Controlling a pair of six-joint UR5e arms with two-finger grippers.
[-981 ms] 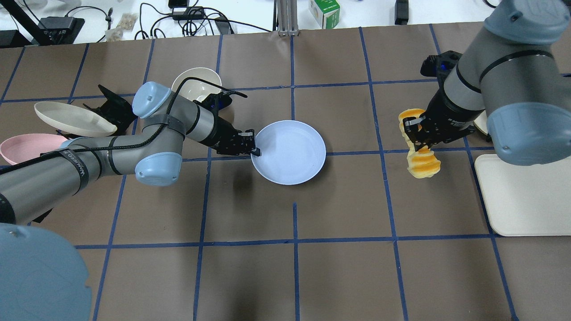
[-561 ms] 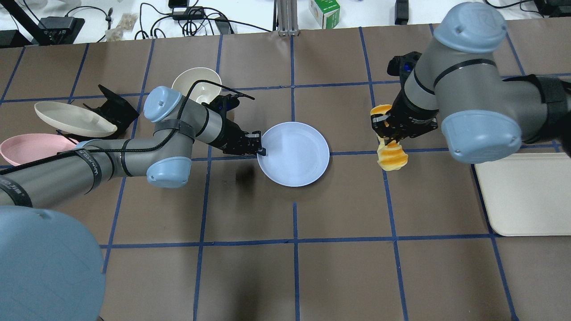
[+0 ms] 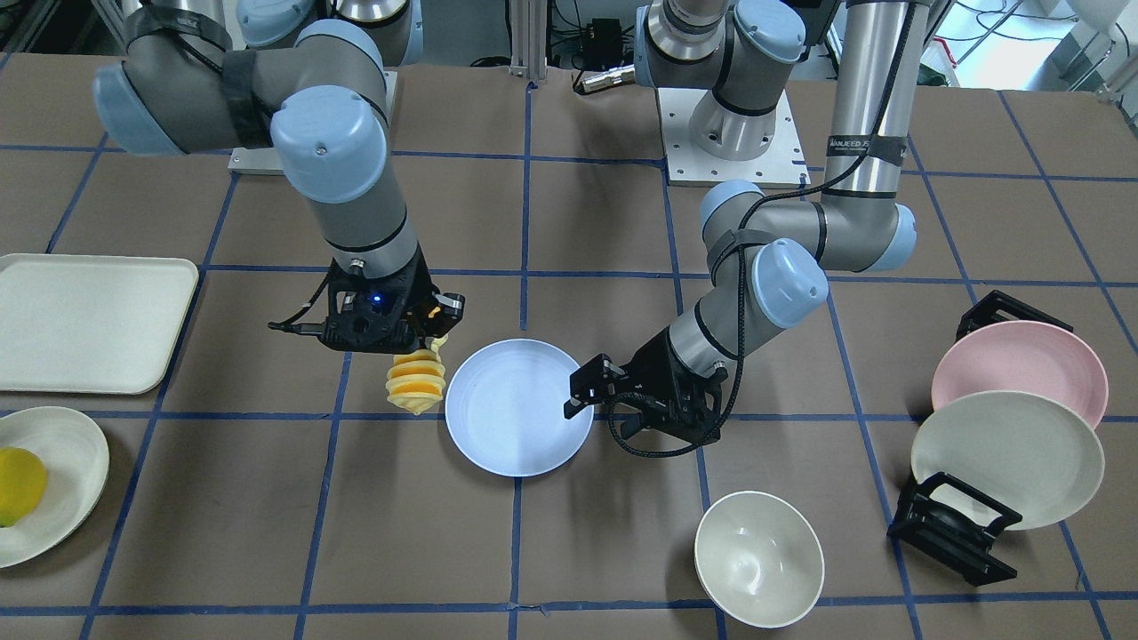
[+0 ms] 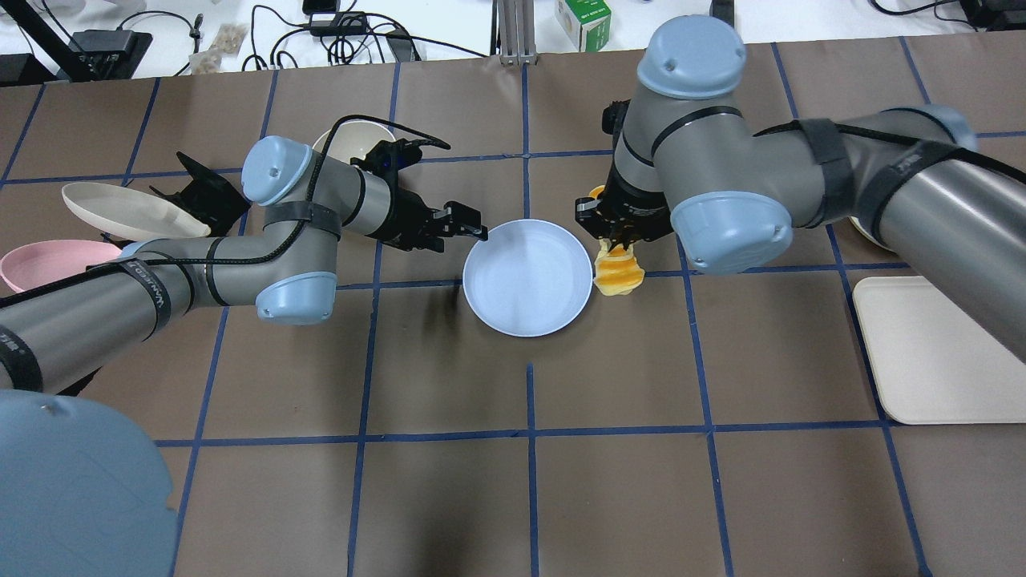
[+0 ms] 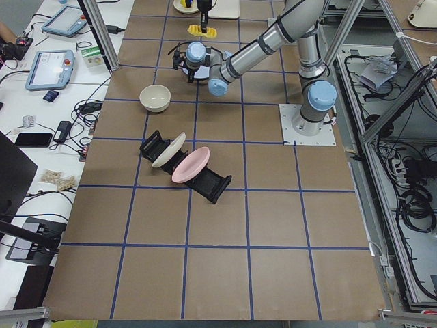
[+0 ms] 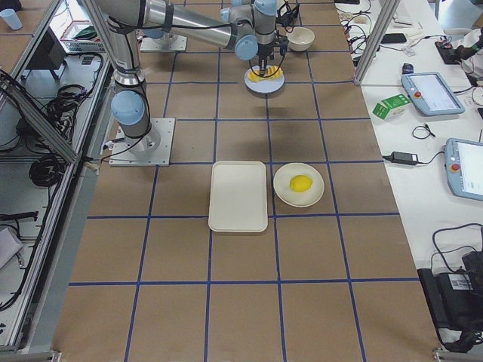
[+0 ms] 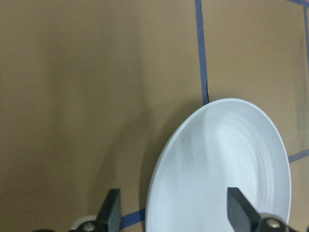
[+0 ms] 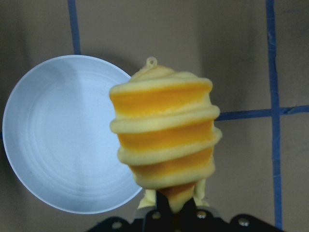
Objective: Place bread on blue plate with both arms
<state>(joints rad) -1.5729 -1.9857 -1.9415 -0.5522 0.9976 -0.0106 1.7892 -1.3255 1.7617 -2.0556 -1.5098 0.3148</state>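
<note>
The blue plate (image 4: pixel 527 276) lies flat on the brown table, also in the front view (image 3: pixel 518 407). My right gripper (image 4: pixel 613 240) is shut on the top end of the bread (image 4: pixel 617 274). The pale yellow loaf with orange ridges hangs downward just beside the plate's right rim. In the right wrist view the bread (image 8: pixel 164 140) overlaps the plate's edge (image 8: pixel 63 135). My left gripper (image 4: pixel 473 224) is open and empty at the plate's far-left rim. In the left wrist view its fingers (image 7: pixel 110 215) stand apart over the plate (image 7: pixel 222 169).
A white bowl (image 3: pixel 758 558) sits by the left arm. A pink plate (image 3: pixel 1022 364) and a cream plate (image 3: pixel 1005 458) lean in a black rack (image 3: pixel 951 529). A cream tray (image 3: pixel 89 320) and a cream plate (image 3: pixel 62 498) with a yellow fruit (image 3: pixel 18 484) lie on the right arm's side.
My right arm carried the bread leftward to the plate's right rim. My left gripper let go of the plate's left rim, opened and moved toward the far side.
</note>
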